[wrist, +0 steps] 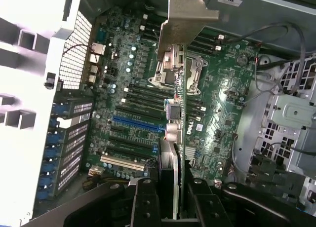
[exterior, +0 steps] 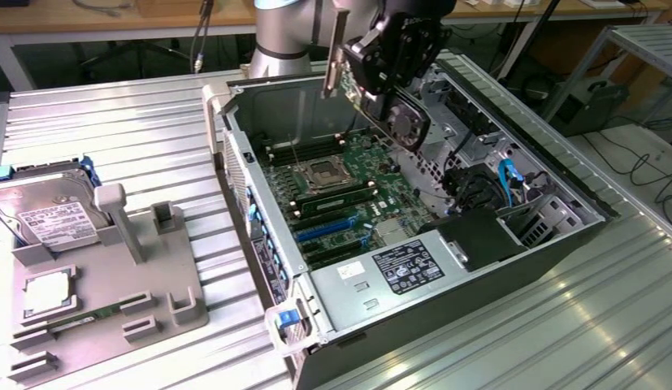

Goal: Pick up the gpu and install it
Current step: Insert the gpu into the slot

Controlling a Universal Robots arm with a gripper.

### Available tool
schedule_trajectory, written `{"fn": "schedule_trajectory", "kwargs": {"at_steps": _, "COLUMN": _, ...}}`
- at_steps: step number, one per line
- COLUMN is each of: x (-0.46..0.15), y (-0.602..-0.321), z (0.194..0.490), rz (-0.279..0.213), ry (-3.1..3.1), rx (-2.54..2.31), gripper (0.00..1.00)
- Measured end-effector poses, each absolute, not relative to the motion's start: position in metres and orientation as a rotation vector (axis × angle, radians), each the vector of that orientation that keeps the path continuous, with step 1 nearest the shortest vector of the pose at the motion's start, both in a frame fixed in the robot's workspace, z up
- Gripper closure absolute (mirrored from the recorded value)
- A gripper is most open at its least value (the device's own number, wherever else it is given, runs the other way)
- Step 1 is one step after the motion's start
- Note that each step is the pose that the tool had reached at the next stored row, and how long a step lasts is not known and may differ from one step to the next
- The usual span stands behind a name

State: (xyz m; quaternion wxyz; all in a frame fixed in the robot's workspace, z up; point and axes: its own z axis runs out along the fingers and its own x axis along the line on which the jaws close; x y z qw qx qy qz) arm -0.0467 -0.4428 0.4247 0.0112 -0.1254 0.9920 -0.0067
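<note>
The gpu (exterior: 405,122) hangs edge-down over the open computer case (exterior: 265,244), its pale silvery bracket (exterior: 338,49) pointing upward. My gripper (exterior: 392,61) is shut on the card from above. In the wrist view the gpu (wrist: 178,138) appears edge-on between my two black fingers (wrist: 144,200), with its bracket (wrist: 187,15) at the far end. It is held above the motherboard (wrist: 133,89), clear of it and roughly over the CPU socket (wrist: 168,69). The blue expansion slot (wrist: 138,124) lies off to one side of the card.
On the exterior view's left, a grey fixture (exterior: 108,276) carries a hard drive (exterior: 49,207), a CPU (exterior: 45,294) and a green memory stick (exterior: 81,321). Inside the case, the power supply (exterior: 406,264) and drive cage with cables (exterior: 498,187) crowd the right side.
</note>
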Motion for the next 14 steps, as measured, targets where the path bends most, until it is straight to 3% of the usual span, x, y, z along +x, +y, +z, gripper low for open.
{"fn": "schedule_trajectory", "kwargs": {"at_steps": 14, "x": -0.0467, "y": -0.4428, "z": 0.4247, "rz": -0.017, "ry": 3.038, "rx": -0.702, "gripper": 0.72}}
